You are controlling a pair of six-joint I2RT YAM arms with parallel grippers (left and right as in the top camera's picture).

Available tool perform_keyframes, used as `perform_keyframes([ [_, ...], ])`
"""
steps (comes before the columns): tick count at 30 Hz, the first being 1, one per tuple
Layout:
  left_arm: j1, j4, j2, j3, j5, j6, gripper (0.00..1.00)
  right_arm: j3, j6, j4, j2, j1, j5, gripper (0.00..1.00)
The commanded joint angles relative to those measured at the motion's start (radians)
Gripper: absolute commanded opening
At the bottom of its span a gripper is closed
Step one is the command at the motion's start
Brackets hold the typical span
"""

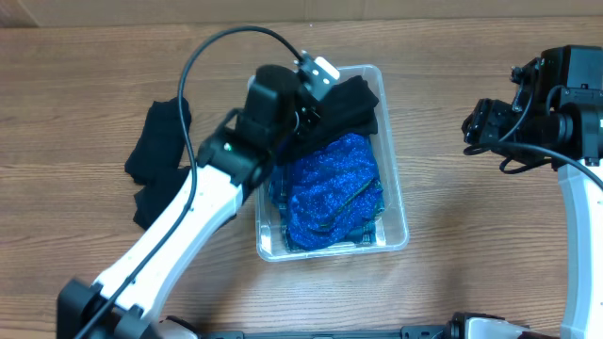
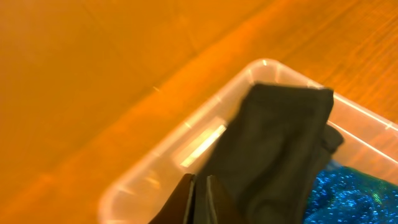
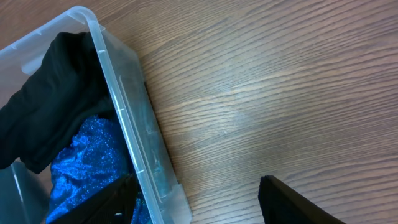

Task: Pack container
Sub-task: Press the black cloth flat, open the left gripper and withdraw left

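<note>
Left gripper, fingers closed above a black garment, with the container directly beneath; right gripper, fingers apart, with the container to its left.

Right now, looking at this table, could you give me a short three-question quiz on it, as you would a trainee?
1. True or false: the container holds blue glittery fabric.
2. Pick one: one black garment sits at the container's far end. Where does the other black garment lie?
A. Inside the container
B. On the table, left of the container
C. Under the right arm
3. Fill in: the jaws of the right arm stand wide ____ over bare wood.

Key: 1 true; 2 B; 3 open.
</note>
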Motion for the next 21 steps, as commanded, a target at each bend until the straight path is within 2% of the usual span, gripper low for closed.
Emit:
perform_keyframes([
  [1,0.013,0.001,0.104,0.001,0.248,-0.152,0.06,0.001,-0.009,0.003,0.000,-0.004,-0.009,0.67],
  [8,-0.024,-0.078,0.286,0.001,0.367,-0.315,0.04,0.001,-0.009,0.002,0.000,-0.004,-0.009,0.67],
  [16,-0.029,-0.198,0.398,0.001,0.444,-0.326,0.04,0.001,-0.009,0.002,0.000,-0.004,-0.009,0.67],
  [21,-0.027,-0.203,0.334,0.002,0.371,-0.324,0.04,0.001,-0.009,0.002,0.000,-0.004,-0.009,0.67],
])
